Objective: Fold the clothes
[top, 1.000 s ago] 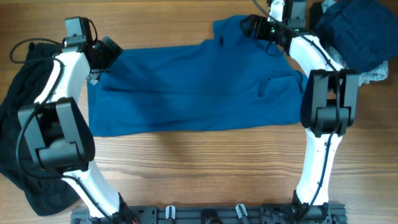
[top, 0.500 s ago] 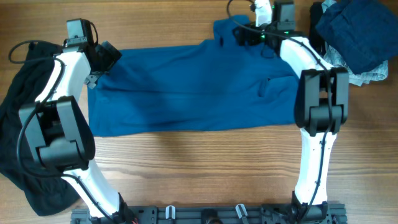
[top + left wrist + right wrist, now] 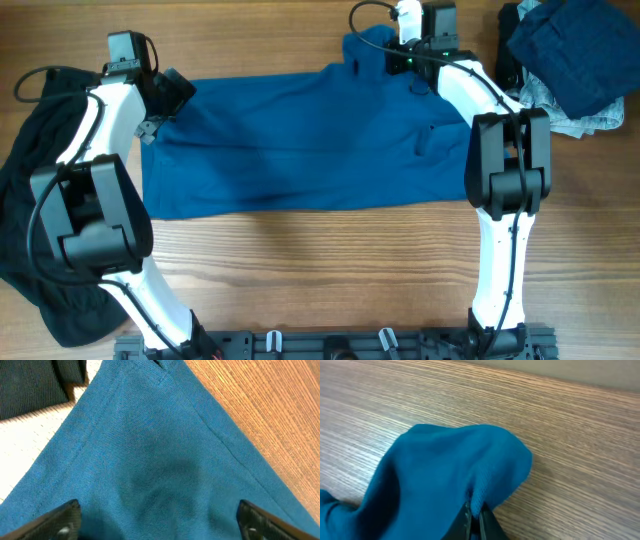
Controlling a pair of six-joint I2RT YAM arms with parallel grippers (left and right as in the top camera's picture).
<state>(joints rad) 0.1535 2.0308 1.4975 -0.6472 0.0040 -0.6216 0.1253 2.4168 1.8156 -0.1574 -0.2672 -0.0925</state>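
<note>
shirt position: teal shirt (image 3: 310, 140) lies flat across the middle of the table (image 3: 300, 260), long side running left to right and mostly smooth. 1 sleeve (image 3: 362, 45) pokes out at the far edge on the right.
other clothes: black garment (image 3: 30, 190) is bunched at the left table edge under the left arm. Can't tell if it touches the shirt.
not task: navy heap (image 3: 565, 55) sits in the far right corner, beside the right arm.
right gripper: right gripper (image 3: 475, 519) is pinched together on a bunched lip of sleeve fabric. The cloth humps up over the fingers, with bare wood beyond it.
left gripper: left gripper (image 3: 157, 522) has its fingers wide apart, low over the shirt's far left corner near a seam. It holds nothing; contact with the cloth can't be told.
step: looks like the grasp phase of 1 fold. The right side has its hold, the left side not yet.
progress: early, by my read. The shirt is laid out and the black garment is an untouched heap.
next move needs: the left jaws close on the corner under them so both far corners are held. Then both arms lift level and carry toward the near edge, so the fold line comes out straight.
risk: the right pinch looks thin and may slip on the lift. A 1-sided pull would skew the limp cloth.
</note>
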